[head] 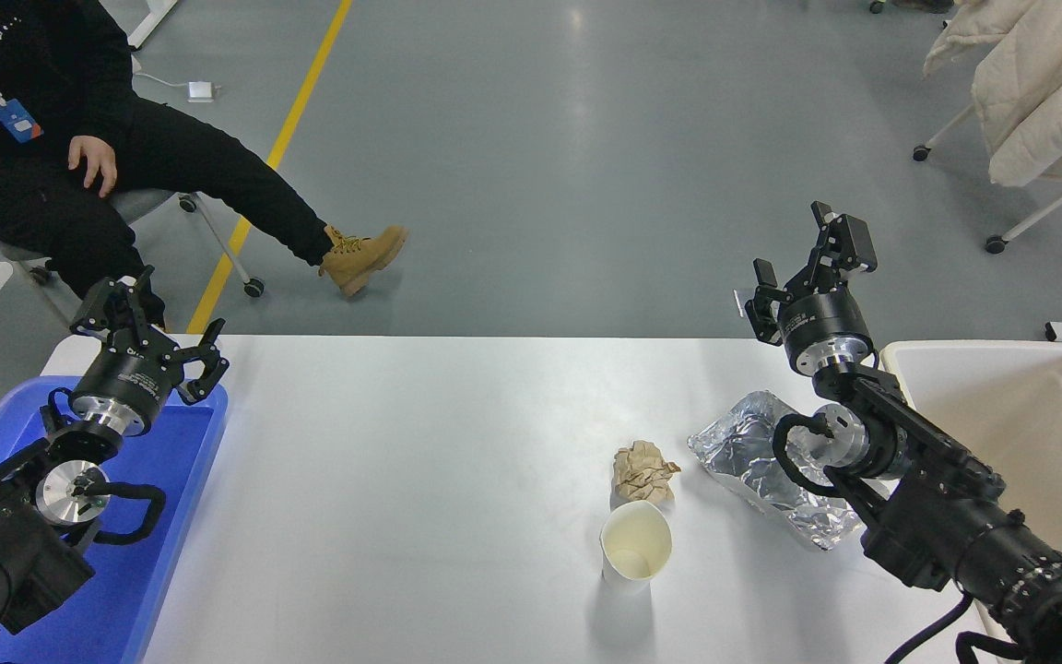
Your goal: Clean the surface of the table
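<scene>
- The wide, smooth white bench [420,443] is seen filling the middle of the view, between a blue plastic tray [176,516] on the left and a cream-white plastic bin [1038,397] on the right.
- Three bits of rubbish are left on the bench: a crumpled brown paper ball [643,470], a white paper cup [635,542] standing just in front of it, and a shiny crumpled foil bag [761,466] near the bin.
- The right black claw [803,267] is held high beyond the far edge of the bench. Its fingers are spread apart and nothing is held.
- The left black claw [151,323] is parked over the tray, also spread apart and empty.
- No rubbish has been picked up yet, so the cleaning is judged to be at its start.
- Next, the right claw would likely need to be lowered onto one piece, perhaps the foil bag, and closed gently.
</scene>
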